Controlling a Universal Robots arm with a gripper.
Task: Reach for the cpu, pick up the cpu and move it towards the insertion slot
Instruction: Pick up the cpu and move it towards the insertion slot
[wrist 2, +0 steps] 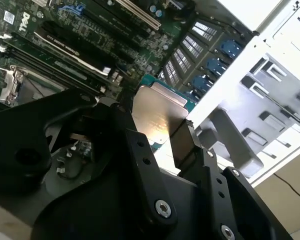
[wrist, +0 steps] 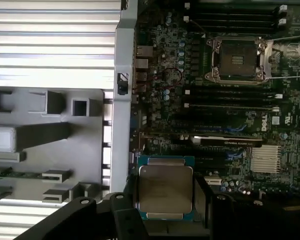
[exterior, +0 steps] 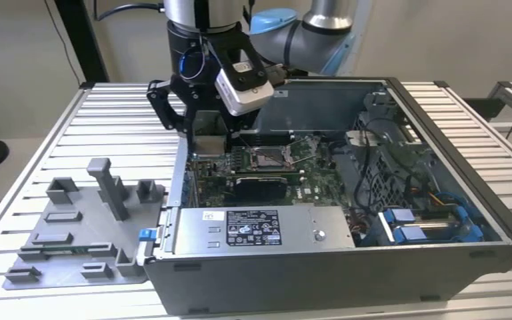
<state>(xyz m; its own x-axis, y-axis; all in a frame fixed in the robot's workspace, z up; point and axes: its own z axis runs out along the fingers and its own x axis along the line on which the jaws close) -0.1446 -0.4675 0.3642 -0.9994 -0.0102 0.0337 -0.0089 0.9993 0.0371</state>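
Black fingers [wrist: 202,200] of the gripper [wrist: 165,200] pinch the cpu [wrist: 165,189] by its edges above the motherboard [wrist: 225,125], apart from the slot [wrist: 236,60], so I'd keep it level and the grip steady while carrying it across

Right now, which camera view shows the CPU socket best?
The first wrist view: the CPU socket is seen nearly straight on, frame open and dark centre exposed. The exterior view shows it smaller and oblique inside the computer case. The second wrist view catches just a sliver of it at the picture's edge.
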